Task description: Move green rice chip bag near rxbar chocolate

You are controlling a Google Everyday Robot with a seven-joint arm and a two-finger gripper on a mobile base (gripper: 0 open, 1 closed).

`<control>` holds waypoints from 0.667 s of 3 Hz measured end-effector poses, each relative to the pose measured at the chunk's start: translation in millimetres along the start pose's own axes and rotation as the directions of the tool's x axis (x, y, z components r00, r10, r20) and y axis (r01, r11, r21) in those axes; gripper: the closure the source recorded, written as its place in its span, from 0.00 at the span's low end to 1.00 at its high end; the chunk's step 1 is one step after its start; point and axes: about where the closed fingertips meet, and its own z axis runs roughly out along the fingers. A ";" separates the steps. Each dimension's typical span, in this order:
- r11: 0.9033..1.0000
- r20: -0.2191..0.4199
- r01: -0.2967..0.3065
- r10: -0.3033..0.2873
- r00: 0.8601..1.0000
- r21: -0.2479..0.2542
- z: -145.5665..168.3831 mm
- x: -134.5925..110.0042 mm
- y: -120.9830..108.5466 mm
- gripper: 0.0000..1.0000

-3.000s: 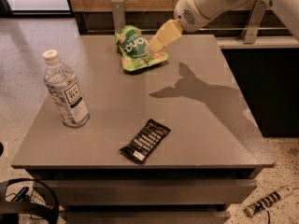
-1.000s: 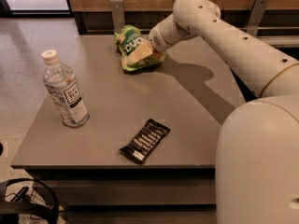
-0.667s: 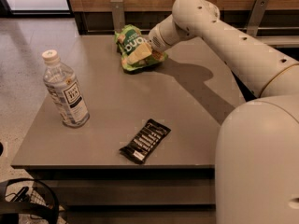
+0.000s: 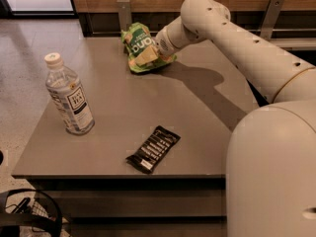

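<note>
Bag: the bag (image 4: 139, 43) lies at the far edge of the table (image 4: 197, 127), well apart from the bar (image 4: 153, 149) near the front edge.
Gripper: the gripper (image 4: 148, 56) sits on the bag's front. Apart or clamped, you cannot tell.
Change: three seconds ago it hung up and to the right of the bag. Now it is down on it and has barely moved in the last second — likely the grasp, with the carry not begun.
Count: one bag, one bar, one bottle (image 4: 69, 95), one arm (image 4: 237, 38).
</note>
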 end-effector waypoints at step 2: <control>1.000 -0.001 0.000 0.000 1.000 -0.001 -0.3 -1.1 0.4 1.00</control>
